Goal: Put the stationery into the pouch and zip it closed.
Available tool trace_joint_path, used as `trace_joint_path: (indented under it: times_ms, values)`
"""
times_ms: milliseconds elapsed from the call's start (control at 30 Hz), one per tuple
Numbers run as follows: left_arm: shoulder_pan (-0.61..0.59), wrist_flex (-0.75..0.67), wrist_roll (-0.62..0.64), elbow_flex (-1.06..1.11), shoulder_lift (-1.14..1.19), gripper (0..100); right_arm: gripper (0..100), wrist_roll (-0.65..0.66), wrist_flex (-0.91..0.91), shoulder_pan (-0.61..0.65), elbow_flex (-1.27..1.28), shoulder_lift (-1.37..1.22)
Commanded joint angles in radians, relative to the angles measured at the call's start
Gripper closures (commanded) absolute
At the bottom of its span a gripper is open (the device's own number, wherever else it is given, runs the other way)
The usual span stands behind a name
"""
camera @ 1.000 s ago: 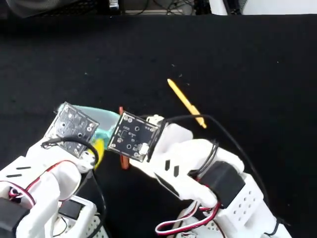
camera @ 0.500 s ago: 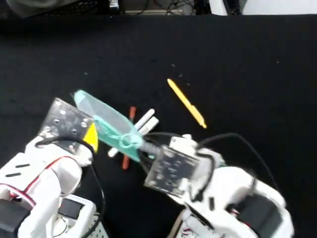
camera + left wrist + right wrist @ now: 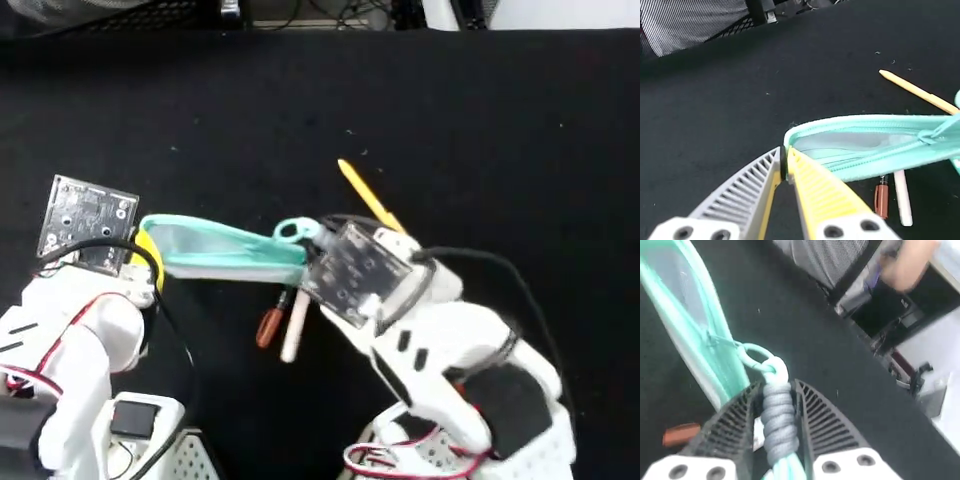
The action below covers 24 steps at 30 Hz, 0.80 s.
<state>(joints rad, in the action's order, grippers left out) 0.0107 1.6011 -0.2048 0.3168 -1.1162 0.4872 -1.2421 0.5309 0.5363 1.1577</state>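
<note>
The teal pouch hangs stretched between both arms, its zip partly open. My left gripper is shut on the pouch's end corner, at the left in the high view. My right gripper is shut on the grey wound zip-pull cord below the teal loop, at the pouch's other end. A brown pen and a white pen lie on the table under the pouch. A yellow pen lies beyond the right gripper.
The table is covered in black cloth, with open room at the back and right. Cables and dark equipment run along the far edge.
The left arm has drawn back to the left and the right gripper has swung up and right, pulling the pouch taut and level. The brown and white pens now lie partly uncovered below it.
</note>
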Motion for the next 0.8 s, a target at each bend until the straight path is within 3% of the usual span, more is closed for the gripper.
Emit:
trace_joint_path:
  times_ms: [0,267,500,667,767]
  values:
    - [-0.033,0.038,0.005,-0.036,0.081,97,98.6,0.009,0.063,-0.02,-0.013,-0.056]
    - [-0.038,0.161,0.002,-0.289,0.361,96,98.6,0.015,0.061,-0.02,-0.028,-0.104]
    - [-0.038,0.157,-0.017,-0.277,0.407,82,98.6,0.017,0.035,-0.021,-0.027,-0.101]
    - [-0.041,0.157,-0.055,-0.269,0.414,85,98.6,0.017,0.035,-0.021,-0.027,-0.102]
    - [-0.041,0.157,-0.049,-0.277,0.405,94,98.6,0.017,0.035,-0.021,-0.027,-0.101]
